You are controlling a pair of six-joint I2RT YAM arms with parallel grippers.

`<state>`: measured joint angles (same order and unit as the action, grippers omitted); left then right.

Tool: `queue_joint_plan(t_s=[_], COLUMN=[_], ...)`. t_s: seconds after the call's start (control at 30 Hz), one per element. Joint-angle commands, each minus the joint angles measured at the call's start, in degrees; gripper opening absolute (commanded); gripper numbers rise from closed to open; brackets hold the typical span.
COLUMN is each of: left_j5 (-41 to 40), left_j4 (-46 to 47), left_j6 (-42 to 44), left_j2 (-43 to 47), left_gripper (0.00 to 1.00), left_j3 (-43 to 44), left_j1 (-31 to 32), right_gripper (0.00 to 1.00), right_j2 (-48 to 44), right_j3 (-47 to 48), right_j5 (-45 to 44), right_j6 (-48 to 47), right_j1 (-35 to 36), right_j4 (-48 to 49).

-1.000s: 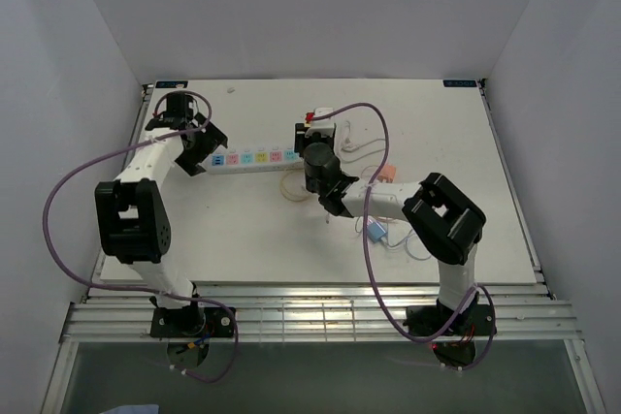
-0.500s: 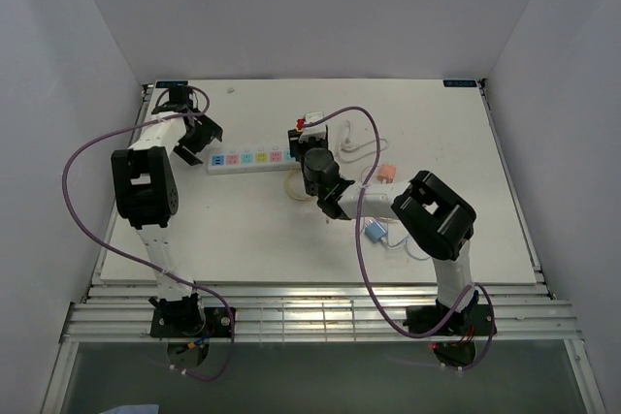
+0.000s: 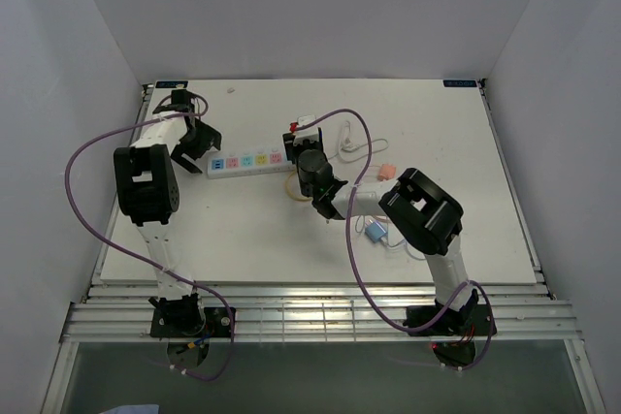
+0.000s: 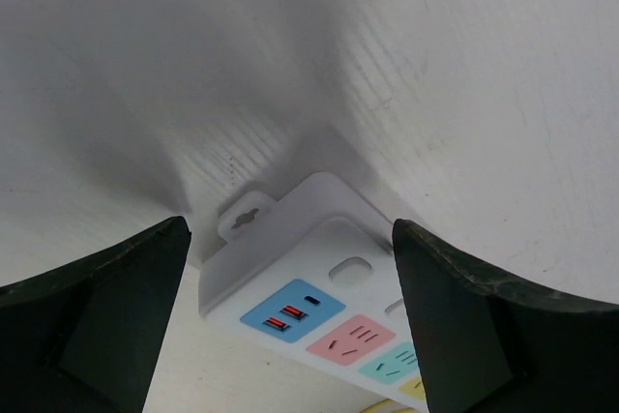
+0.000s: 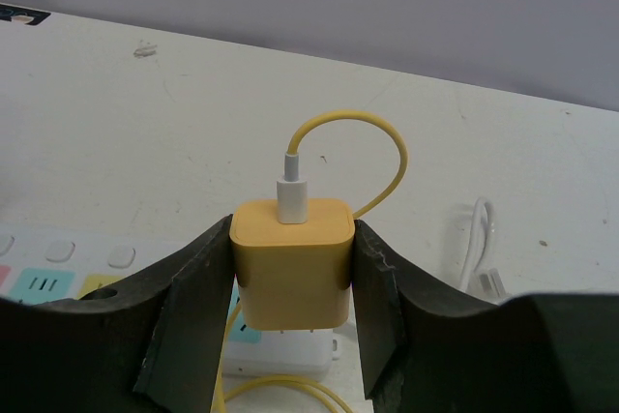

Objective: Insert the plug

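At the right end of the power strip [image 3: 254, 159], well above its white casing: yellow plug [image 5: 290, 263], upright, pinched on both flanks by the right jaws. Out of its top, a white connector and a yellow cable [image 5: 372, 142] looping rightward and down. The prongs do not touch the strip. Over the strip's left end: left jaws spread wide, gripping nothing, with the mounting tab and the blue USB panel [image 4: 292, 309] showing between them. Along the strip, only coloured socket faces: blue, pink, teal, yellow. Beyond the strip, at the far corners of the table [image 3: 437, 123], a dark label [image 3: 460, 83] and a second dark label [image 3: 171, 84], print too small to read.
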<state>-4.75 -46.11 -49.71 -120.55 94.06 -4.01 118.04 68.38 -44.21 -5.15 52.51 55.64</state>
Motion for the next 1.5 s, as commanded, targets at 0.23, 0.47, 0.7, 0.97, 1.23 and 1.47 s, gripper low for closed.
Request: queue_joint_plan(t_s=[0.23, 0.47, 0.7, 0.97, 1.23, 1.47], left_j5=[-3.77, -3.77, -6.75, -8.41, -10.36, -9.57], left_j4=[-16.99, -19.81, -21.74, -18.68, -14.36, -13.31], left_j6=[-14.09, -17.52, -22.09, -19.03, -15.33, -14.18], left_j2=[-1.44, -0.12, 2.78, 5.05, 7.35, 5.24], left_gripper=[0.98, 0.98, 0.98, 0.98, 0.98, 0.96], left_j3=[7.62, 9.73, 10.7, 5.35, 0.25, -0.36], left_j1=[1.02, 1.73, 6.81, 11.39, 12.97, 12.89], right_gripper=[0.09, 0.09, 0.1, 0.11, 0.11, 0.12], right_j2=[0.7, -0.26, -2.28, -5.36, -6.42, -4.22], right_j3=[1.14, -0.35, -3.51, -7.91, -9.93, -8.27], right_j5=[-3.86, -4.31, -4.66, -3.26, -2.2, 1.92], right_j6=[-3.46, -4.35, -4.43, -4.52, -4.52, -7.42], right_j1=[0.13, 0.49, 0.58, 0.57, 0.58, 0.57], right_j4=[7.99, 9.4, 10.81, 11.78, 11.86, 13.44])
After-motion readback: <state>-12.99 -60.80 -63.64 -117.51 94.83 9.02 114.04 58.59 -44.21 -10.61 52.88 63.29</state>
